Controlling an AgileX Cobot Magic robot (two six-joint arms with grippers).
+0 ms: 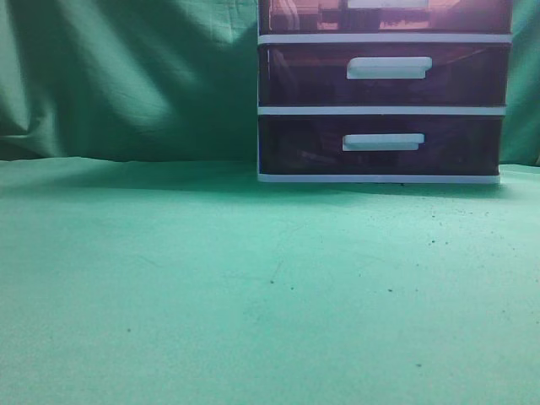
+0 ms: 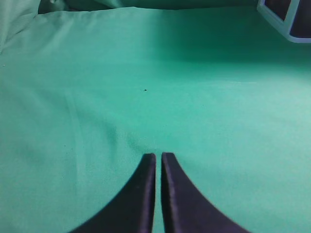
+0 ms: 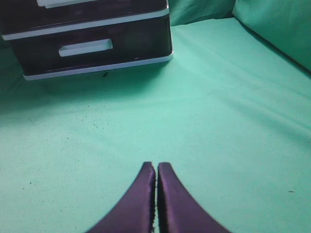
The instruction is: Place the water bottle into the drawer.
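Note:
The reddish-pink drawer (image 1: 304,17) with its white bar handle sits closed at the top of the white-framed three-drawer unit, cut off by the top edge of the exterior view. The water bottle is not in view in any frame. My left gripper (image 2: 158,155) is shut and empty above bare green cloth. My right gripper (image 3: 156,165) is shut and empty above the cloth, in front of the unit. Neither gripper shows in the exterior view.
Two darker purple drawers (image 1: 304,76) (image 1: 295,145) with white handles sit below the pink one; the lower ones show in the right wrist view (image 3: 87,47). A corner of the unit (image 2: 286,19) shows at the left wrist view's top right. Green cloth (image 1: 211,278) covers table and backdrop.

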